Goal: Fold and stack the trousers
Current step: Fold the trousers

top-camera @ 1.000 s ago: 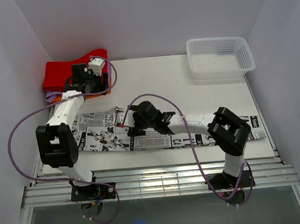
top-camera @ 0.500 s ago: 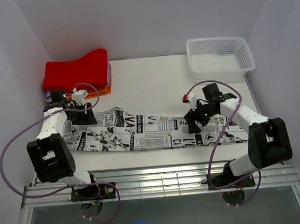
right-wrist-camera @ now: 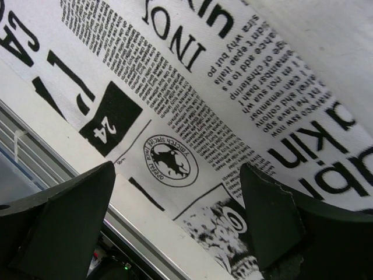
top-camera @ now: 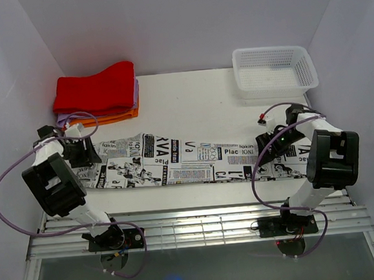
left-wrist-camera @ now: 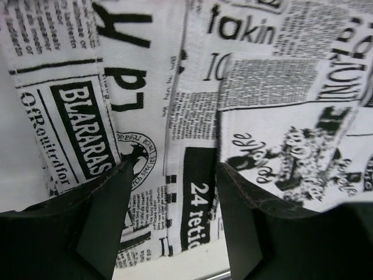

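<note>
Looks like the very start of the fold, judging by the flat layout. Seeing the newspaper-print trousers [top-camera: 189,164] stretched lengthwise on the white table [top-camera: 190,101], running 9 o'clock to 3 o'clock across the near half, not doubled over anywhere obvious. At the 9 o'clock end, got the left gripper [top-camera: 86,153] low over the fabric, fingers [left-wrist-camera: 99,233] spread apart, pinching nothing. Same deal at 3 o'clock for the right gripper [top-camera: 270,149]: fingers [right-wrist-camera: 64,221] spread wide above the cloth near the table's front edge, gripping nothing. Up at 10 o'clock, spotting a pile of folded red, purple and orange cloths [top-camera: 96,95]; at 1 o'clock, a white mesh basket [top-camera: 273,71]. Next up, probably: dropping onto each end, pinching the fabric, then carrying one end across onto the other. Worth catching both layers, or expect a sloppy fold.
</note>
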`<move>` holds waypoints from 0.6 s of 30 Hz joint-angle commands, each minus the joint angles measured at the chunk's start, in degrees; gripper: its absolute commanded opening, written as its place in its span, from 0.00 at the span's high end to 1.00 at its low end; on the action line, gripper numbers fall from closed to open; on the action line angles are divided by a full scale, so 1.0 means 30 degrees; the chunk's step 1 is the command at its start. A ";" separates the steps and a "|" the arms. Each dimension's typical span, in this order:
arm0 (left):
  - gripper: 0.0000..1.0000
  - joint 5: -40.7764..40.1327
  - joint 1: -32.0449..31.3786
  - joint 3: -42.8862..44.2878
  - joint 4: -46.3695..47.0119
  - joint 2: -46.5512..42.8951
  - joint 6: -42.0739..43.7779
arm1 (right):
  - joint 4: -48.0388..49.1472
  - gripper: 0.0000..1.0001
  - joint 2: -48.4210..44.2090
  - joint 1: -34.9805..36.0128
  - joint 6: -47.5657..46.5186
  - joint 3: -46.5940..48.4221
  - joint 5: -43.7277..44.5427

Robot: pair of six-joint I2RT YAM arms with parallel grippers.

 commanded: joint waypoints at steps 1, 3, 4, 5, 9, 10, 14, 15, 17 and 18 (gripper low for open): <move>0.30 0.2929 -0.0002 0.1785 -0.1819 -0.1853 0.1282 | -0.1245 0.07 -0.0779 -0.0776 -0.0789 0.1667 0.0331; 0.29 0.2089 -0.0002 0.2257 -0.2059 -0.2586 0.1195 | -0.1655 0.07 -0.1074 -0.1303 -0.1255 0.2223 0.0506; 0.29 0.1530 -0.0002 0.2433 -0.2321 -0.2733 0.1165 | -0.2296 0.07 -0.1220 -0.2002 -0.1549 0.2400 0.0536; 0.29 0.0945 -0.0002 0.2870 -0.2497 -0.2822 0.1425 | -0.2650 0.07 -0.1280 -0.2357 -0.1900 0.2605 0.0565; 0.30 -0.2601 0.0553 0.3080 -0.2704 -0.2853 0.2128 | -0.3941 0.08 -0.1485 -0.3940 -0.3512 0.3222 0.1383; 0.30 -0.3360 0.0990 0.3051 -0.2907 -0.2823 0.2247 | -0.4030 0.09 -0.1631 -0.4262 -0.4066 0.3135 0.1647; 0.33 -0.3897 0.2397 0.2847 -0.3816 -0.2413 0.2424 | -0.4147 0.10 -0.1925 -0.5025 -0.4774 0.2754 0.3171; 0.33 -0.3692 0.2807 0.2381 -0.3788 -0.2471 0.2395 | -0.4235 0.10 -0.1954 -0.5404 -0.4890 0.2754 0.3318; 0.33 -0.3106 0.4037 0.1794 -0.3555 -0.2471 0.2366 | -0.4991 0.10 -0.1955 -0.5816 -0.5415 0.3073 0.3436; 0.33 -0.2756 0.4418 0.1385 -0.3467 -0.2442 0.2307 | -0.5287 0.09 -0.1983 -0.6253 -0.5593 0.3250 0.3436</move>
